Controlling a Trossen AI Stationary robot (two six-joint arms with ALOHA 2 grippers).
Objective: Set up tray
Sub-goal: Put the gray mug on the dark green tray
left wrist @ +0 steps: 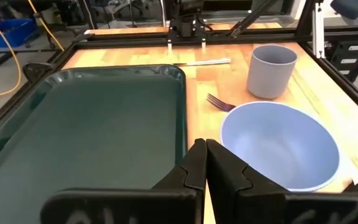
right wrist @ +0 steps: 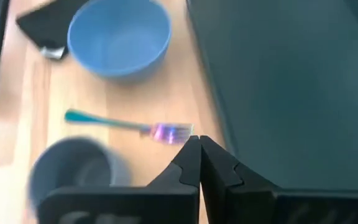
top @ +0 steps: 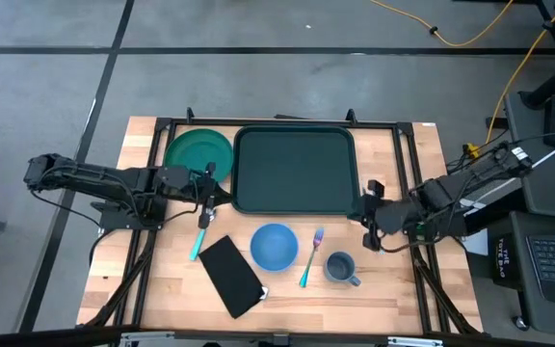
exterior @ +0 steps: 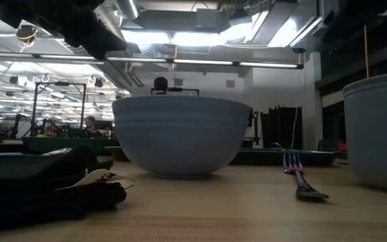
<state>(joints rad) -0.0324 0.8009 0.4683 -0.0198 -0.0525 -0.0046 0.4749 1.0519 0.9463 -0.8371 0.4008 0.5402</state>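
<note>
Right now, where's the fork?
High view: the fork lies on the bare table in front of the tray, between the blue bowl on its left and the grey mug on its right.

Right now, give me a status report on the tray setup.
Left gripper shut, right gripper shut, flanking tray. Tray bare. Nothing in the way.

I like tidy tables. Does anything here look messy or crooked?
Nothing is spilled or broken. The tray is empty and sits straight. Only the black napkin and the teal-handled utensil by it lie slanted, and the fork leans a little beside the blue bowl.
</note>
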